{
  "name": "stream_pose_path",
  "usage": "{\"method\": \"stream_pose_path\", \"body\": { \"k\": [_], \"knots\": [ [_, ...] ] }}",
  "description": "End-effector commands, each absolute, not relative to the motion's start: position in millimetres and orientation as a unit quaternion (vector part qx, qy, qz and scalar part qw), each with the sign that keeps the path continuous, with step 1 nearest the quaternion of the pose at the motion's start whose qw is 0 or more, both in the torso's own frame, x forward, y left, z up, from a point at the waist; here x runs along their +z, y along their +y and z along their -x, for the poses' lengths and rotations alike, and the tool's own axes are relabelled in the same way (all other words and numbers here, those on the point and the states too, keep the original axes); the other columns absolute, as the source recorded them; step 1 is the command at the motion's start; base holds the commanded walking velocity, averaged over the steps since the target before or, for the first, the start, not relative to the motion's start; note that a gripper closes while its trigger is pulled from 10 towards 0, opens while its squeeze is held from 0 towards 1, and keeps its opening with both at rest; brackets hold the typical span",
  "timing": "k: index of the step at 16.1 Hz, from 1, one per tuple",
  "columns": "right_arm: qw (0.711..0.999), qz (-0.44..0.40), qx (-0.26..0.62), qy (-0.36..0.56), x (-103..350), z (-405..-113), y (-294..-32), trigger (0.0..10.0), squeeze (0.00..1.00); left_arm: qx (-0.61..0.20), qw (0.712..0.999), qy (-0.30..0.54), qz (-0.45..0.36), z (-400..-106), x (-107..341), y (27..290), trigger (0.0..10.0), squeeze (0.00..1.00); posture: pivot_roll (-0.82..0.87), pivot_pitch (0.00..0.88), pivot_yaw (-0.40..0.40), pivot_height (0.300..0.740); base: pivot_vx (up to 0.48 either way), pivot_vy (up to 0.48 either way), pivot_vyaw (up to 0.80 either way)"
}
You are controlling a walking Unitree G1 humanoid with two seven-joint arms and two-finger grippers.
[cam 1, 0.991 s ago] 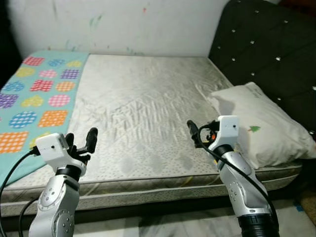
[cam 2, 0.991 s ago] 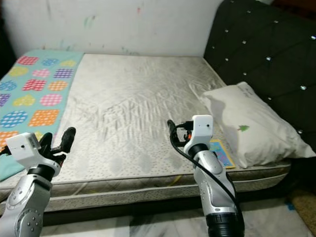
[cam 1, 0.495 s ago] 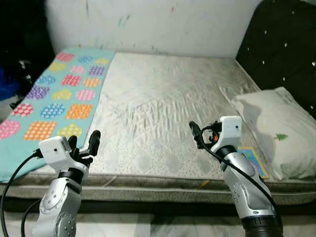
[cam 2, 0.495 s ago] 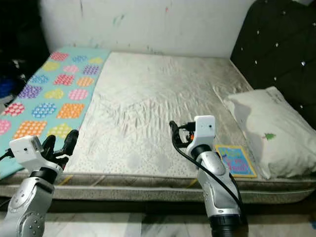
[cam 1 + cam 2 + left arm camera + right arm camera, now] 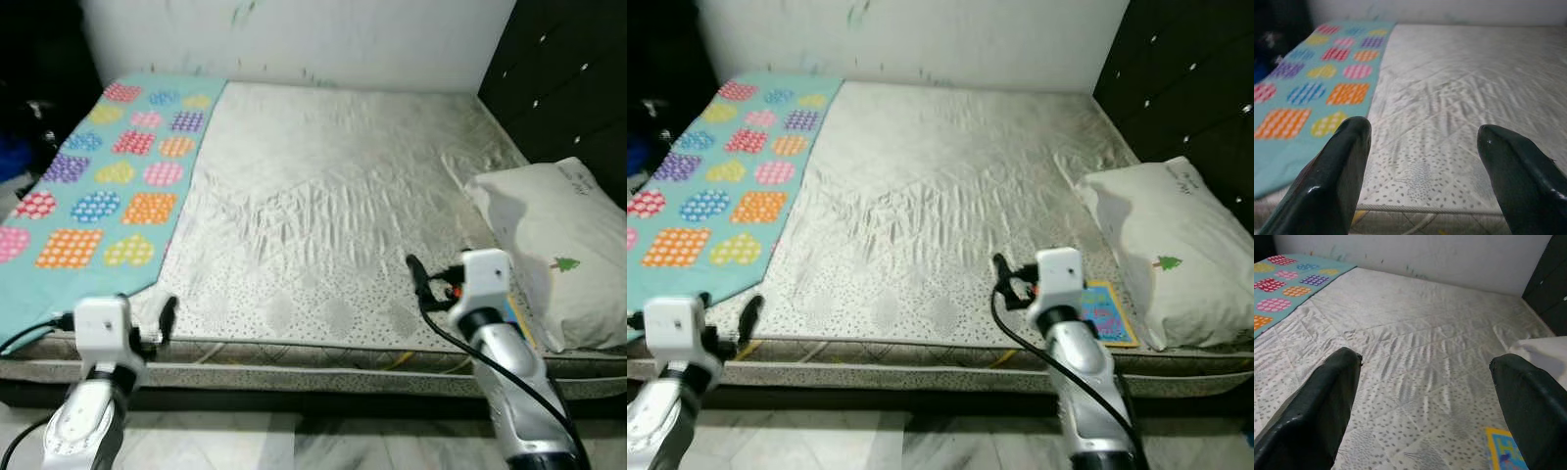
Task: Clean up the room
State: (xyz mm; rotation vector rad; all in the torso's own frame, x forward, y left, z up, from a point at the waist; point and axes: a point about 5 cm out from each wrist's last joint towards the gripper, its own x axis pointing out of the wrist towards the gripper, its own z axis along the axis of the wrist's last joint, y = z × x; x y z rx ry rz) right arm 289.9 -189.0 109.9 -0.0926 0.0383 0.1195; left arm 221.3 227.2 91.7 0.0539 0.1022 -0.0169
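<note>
A bare grey mattress (image 5: 313,196) lies before me. A teal blanket (image 5: 98,186) with coloured patches covers its left side. At the right end rests a white pillow (image 5: 554,250). A small colourful book (image 5: 1099,311) with a yellow border lies flat next to the pillow, near the front edge. My left gripper (image 5: 162,318) hovers open at the mattress's front left edge, just right of the blanket's corner. My right gripper (image 5: 416,274) is open above the front edge, left of the book. Nothing is between the fingers (image 5: 1347,161) of the left gripper or the fingers (image 5: 1327,396) of the right one.
A black tufted headboard (image 5: 568,78) rises at the right. A white wall (image 5: 294,39) with paint marks stands behind the bed. Dark clutter (image 5: 29,108) sits at the far left. Marble floor (image 5: 294,446) runs along the bed's front edge.
The camera has swung left and tilted down, so the whole picture shifted and the book came into sight. Both arms sit lower in the picture; their fingers stay apart.
</note>
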Motion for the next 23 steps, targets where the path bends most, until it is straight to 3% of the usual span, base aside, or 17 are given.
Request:
{"method": "stream_pose_path", "body": {
  "k": [1,3,7,11,15,23],
  "knots": [
    [0.997,0.048,0.064,0.001,119.5,-288.9,-193.4,10.0,0.00,-0.034,0.998,0.039,-0.032,-218.0,100.4,221.9,10.0,0.00,-0.01,0.000,-0.039,0.740,0.000,0.000,0.00],
    [0.996,0.043,0.072,0.000,120.6,-283.6,-192.8,10.0,0.00,-0.077,0.995,0.029,-0.050,-197.3,106.5,207.9,10.0,0.00,0.00,0.000,-0.040,0.740,0.000,0.000,0.00],
    [0.992,0.051,0.112,-0.019,125.9,-278.4,-175.5,10.0,0.00,-0.004,0.999,-0.015,-0.038,-194.8,123.7,205.1,10.0,0.00,-0.01,0.000,-0.040,0.740,0.000,0.000,0.00],
    [0.992,0.044,0.116,-0.021,130.6,-280.2,-174.1,10.0,0.00,-0.006,1.000,-0.012,0.000,-186.7,122.1,186.9,10.0,0.00,-0.02,0.000,-0.047,0.740,0.000,0.000,0.00],
    [0.993,0.040,0.112,-0.003,123.2,-269.4,-180.4,10.0,0.00,0.050,0.998,0.043,0.024,-167.5,99.0,204.3,10.0,0.00,0.00,0.000,-0.059,0.740,0.000,0.000,0.00],
    [0.992,0.048,0.120,-0.004,124.9,-273.6,-177.8,10.0,0.00,0.014,0.999,0.025,0.042,-178.4,103.2,195.9,10.0,0.00,-0.01,0.000,-0.056,0.740,0.192,0.000,0.19]
  ]
}}
